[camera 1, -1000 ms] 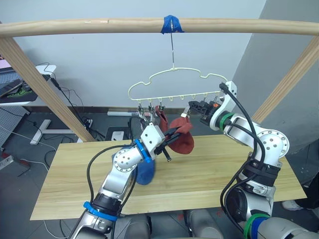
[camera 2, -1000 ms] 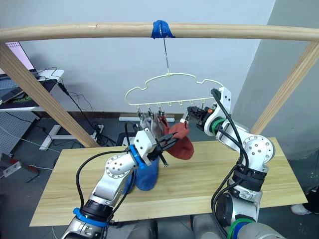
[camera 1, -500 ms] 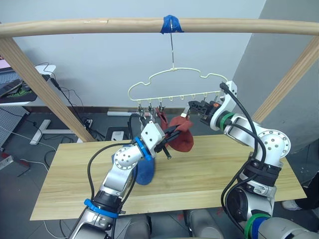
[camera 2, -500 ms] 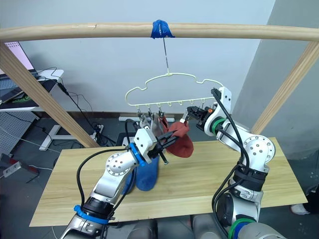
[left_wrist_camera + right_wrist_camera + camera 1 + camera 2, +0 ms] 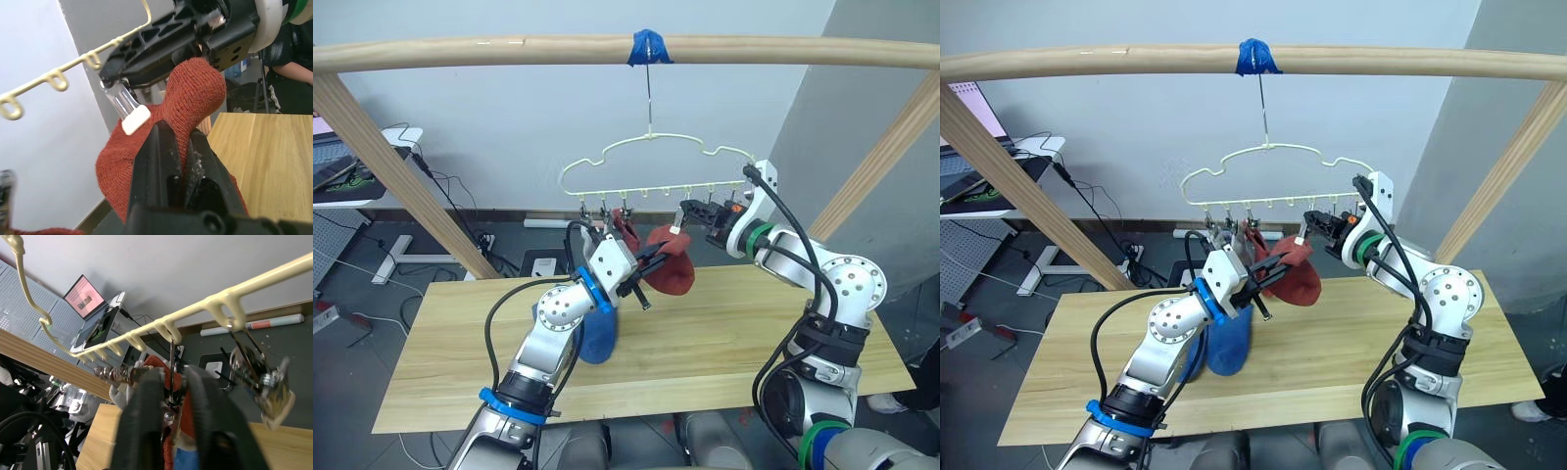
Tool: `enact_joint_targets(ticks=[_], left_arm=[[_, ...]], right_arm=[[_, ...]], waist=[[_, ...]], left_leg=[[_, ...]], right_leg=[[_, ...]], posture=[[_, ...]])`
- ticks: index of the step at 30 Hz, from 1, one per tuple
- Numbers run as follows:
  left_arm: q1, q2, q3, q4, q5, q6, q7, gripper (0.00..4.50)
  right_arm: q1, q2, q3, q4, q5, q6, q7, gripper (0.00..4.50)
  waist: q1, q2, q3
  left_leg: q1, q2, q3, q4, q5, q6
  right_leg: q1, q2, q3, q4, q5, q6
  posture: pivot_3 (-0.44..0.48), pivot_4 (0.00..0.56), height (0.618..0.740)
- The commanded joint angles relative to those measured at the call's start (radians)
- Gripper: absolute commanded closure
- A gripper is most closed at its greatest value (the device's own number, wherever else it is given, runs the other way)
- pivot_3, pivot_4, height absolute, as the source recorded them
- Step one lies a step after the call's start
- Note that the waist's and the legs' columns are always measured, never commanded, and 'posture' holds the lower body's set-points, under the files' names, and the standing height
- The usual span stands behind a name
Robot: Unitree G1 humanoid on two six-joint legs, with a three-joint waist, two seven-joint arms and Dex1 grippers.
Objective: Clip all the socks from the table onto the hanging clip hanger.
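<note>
Probably lab: pegboard [image 5: 29,303], laptop [image 5: 88,293]

The rust-red sock [image 5: 193,95] is a coarse ribbed knit, matt and fuzzy at the folds. The blue sock [image 5: 599,338] just below the left gripper looks like the same soft matt cloth. The table [image 5: 724,333] is light yellowish wood in planks, with a smooth, faintly satin finish. The clip hanger [image 5: 656,162] is thin wire under a smooth pale yellow-green coating, and its clips [image 5: 124,105] are shiny bare metal with a pale plastic tip. The left gripper [image 5: 178,147] has fingers [image 5: 159,156] of black, slightly rough matt plastic. The pole frame [image 5: 509,49] is pale, smooth round wood, wrapped in blue tape [image 5: 649,46].
</note>
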Motion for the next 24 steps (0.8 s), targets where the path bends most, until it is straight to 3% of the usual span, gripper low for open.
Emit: enact_joint_targets(ticks=[1,6,7,12,17,22,24], left_arm=[[-0.020,-0.003,0.004,-0.013,-0.011,-0.028,-0.002,4.50],[-0.027,0.001,-0.001,-0.006,-0.002,-0.040,-0.005,4.50],[-0.028,-0.001,-0.004,-0.003,0.002,-0.038,-0.003,4.50],[-0.030,-0.003,-0.012,0.007,0.001,-0.022,-0.008,4.50],[-0.030,0.000,-0.014,0.014,-0.016,-0.004,-0.027,4.50],[-0.035,0.002,0.003,0.033,-0.061,0.037,-0.062,3.09],[-0.026,0.014,0.020,0.024,-0.082,0.060,-0.069,2.51]], right_arm=[[-0.003,-0.010,0.008,-0.016,0.028,-0.012,0.017,2.07],[0.005,-0.031,0.010,-0.022,0.029,-0.016,0.027,0.23],[0.014,-0.056,0.008,-0.036,0.028,-0.015,0.038,0.04],[0.117,-0.228,0.033,-0.151,0.022,-0.021,0.135,0.04],[0.178,-0.292,0.010,-0.206,0.068,-0.027,0.178,0.04],[0.278,-0.362,0.047,-0.301,-0.002,-0.140,0.216,0.00],[0.310,-0.339,0.071,-0.317,-0.021,-0.186,0.203,0.00]], waist=[[0.000,0.000,0.000],[0.000,0.000,0.000],[0.000,0.000,0.000],[0.005,0.000,0.000],[-0.009,0.000,0.000],[-0.009,0.000,0.000],[-0.011,0.000,0.000]], left_leg=[[0.000,0.000,0.000,0.000,0.000,0.000],[0.000,0.000,0.000,0.000,0.000,0.000],[0.000,0.000,0.000,0.000,0.000,0.000],[-0.001,0.000,0.000,0.000,0.000,0.000],[0.000,0.000,0.001,-0.001,-0.001,0.001],[-0.001,0.000,0.001,0.000,-0.001,0.001],[-0.001,0.000,0.002,0.000,-0.001,0.001]], right_leg=[[0.000,0.000,0.000,0.000,0.000,0.000],[0.000,0.000,0.000,0.000,0.000,0.000],[0.000,0.000,0.000,0.000,0.000,0.000],[0.000,0.000,0.000,-0.002,0.000,0.000],[-0.001,0.000,0.001,0.000,-0.001,0.001],[-0.001,0.001,0.001,0.000,-0.003,-0.003],[-0.001,0.000,0.001,-0.001,-0.003,-0.003]], posture=[[-0.154,0.144,0.740],[-0.154,0.141,0.740],[-0.154,0.141,0.740],[-0.161,0.142,0.740],[-0.181,0.143,0.740],[-0.203,0.144,0.740],[-0.205,0.143,0.740]])
